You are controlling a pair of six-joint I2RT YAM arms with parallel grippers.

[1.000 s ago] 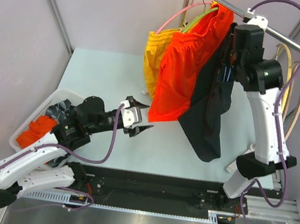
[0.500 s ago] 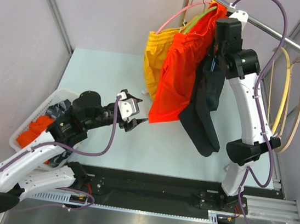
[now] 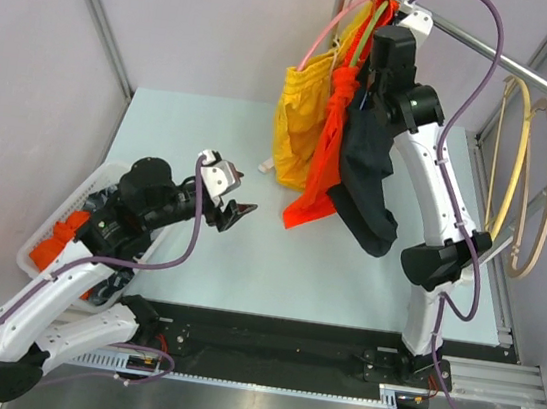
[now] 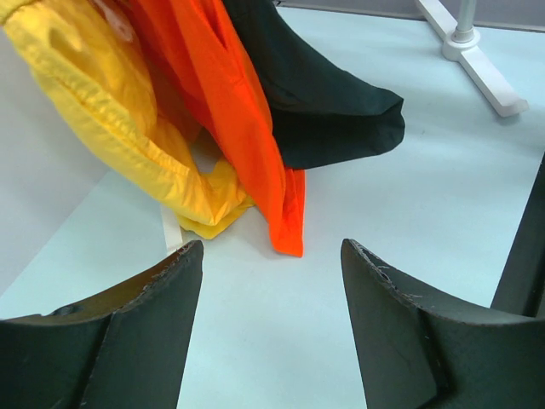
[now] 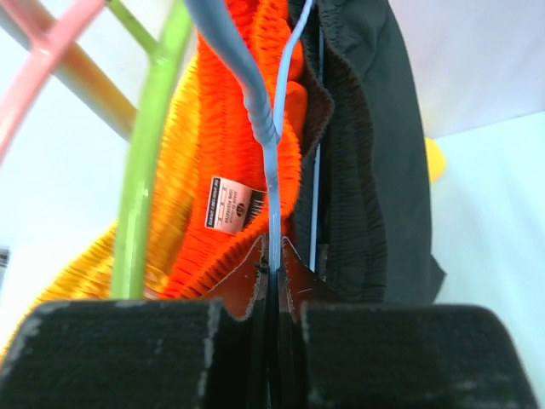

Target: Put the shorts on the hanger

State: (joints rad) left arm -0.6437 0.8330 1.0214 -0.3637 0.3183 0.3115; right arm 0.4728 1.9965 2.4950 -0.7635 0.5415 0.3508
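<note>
Top external: the shorts [image 3: 366, 156], draped on the hanger [image 5: 271, 187] clamped by the right fingers [image 5: 136, 349], have been swung against the orange shorts [image 3: 320, 170] under the far-edge rail [image 3: 495, 55]; release is judged near. The left fingers [image 4: 128, 332] are held wide.

Under the rail's [image 3: 514, 62] left end the shorts [image 3: 365, 161] hang on the hanger [image 5: 271, 153], two other pairs [image 3: 300, 117] just left of them. Spare hangers [image 3: 518, 270] hang at its right end. A basket [image 3: 54, 221] sits on the worktop [image 3: 246, 261], well left of the rail.

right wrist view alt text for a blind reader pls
The right gripper, jaws shut, pinches the light-blue wire hanger, with the dark shorts hanging just right of it. Orange shorts sit behind; a green hanger and a pink hanger show at left.
</note>
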